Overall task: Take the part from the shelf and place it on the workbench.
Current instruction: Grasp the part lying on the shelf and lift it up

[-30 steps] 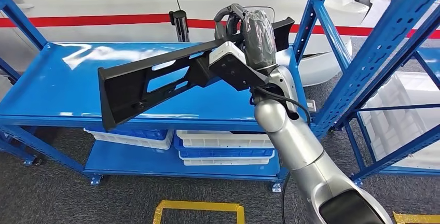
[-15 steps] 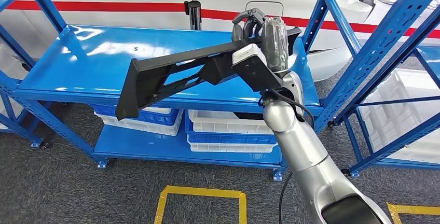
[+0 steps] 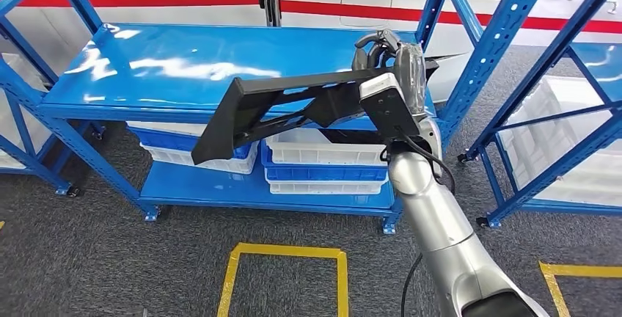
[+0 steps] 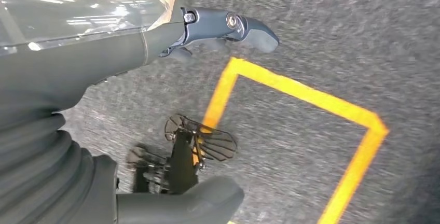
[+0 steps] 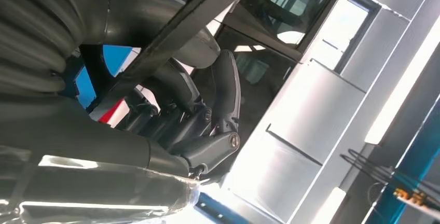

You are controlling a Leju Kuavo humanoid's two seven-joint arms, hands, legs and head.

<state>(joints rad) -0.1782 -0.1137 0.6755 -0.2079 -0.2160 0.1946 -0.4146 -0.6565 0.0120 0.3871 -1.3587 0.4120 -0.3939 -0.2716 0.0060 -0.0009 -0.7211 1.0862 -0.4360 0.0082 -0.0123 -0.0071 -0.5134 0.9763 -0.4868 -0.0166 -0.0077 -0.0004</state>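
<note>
A long black plastic part (image 3: 279,108) hangs in the air in front of the blue workbench (image 3: 183,67), its wide end lowest at the left. My right hand (image 3: 392,64) grips its right end, above the bench's right front corner. In the right wrist view the dark fingers (image 5: 207,115) curl around a black bar of the part (image 5: 181,27). My left hand (image 4: 207,32) hangs over the grey floor, fingers (image 4: 244,26) spread apart, holding nothing.
White and blue trays (image 3: 323,166) are stacked on the bench's lower shelf. Blue shelving uprights (image 3: 506,45) stand to the right, with white bins (image 3: 572,148) behind them. Yellow tape (image 3: 286,258) marks a square on the grey floor. A white vehicle with a red stripe is behind.
The whole view has shifted as the camera moved; the bench now sits higher in the picture and farther off. My right hand still holds the part, now lower in the picture.
</note>
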